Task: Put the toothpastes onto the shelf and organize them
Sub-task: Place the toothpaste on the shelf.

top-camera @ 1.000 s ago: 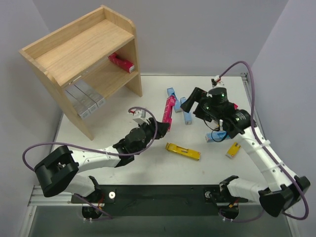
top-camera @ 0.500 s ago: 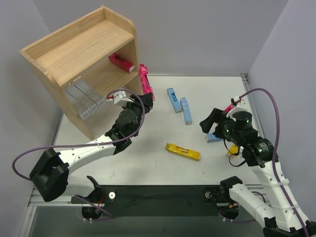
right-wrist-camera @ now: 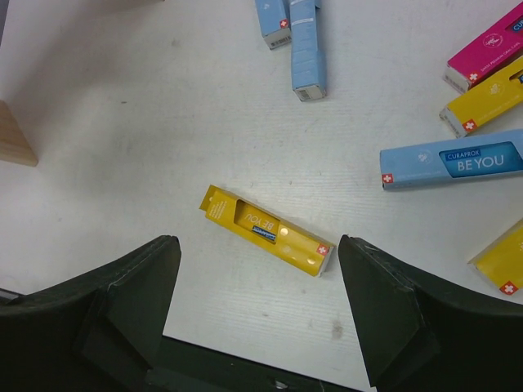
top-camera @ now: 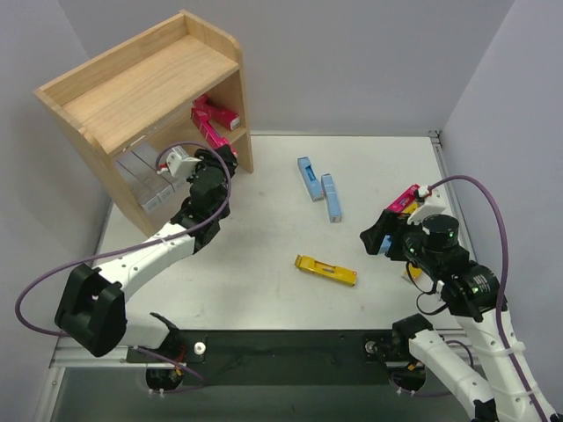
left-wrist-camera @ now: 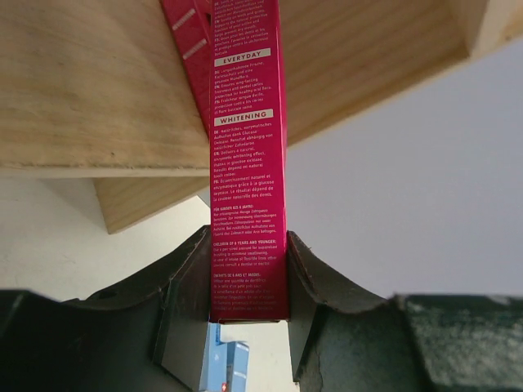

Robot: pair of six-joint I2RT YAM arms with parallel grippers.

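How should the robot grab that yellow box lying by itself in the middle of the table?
Pinch the yellow carton across its narrow width, near the middle, coming straight down from above. It lies flat and alone, with bare table along both long sides.

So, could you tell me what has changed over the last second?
The left gripper, shut on the magenta carton, carried it from mid-table to the shelf's lower tier. The right gripper, open and empty, drew back rightward. The central yellow carton and blue cartons stayed put.
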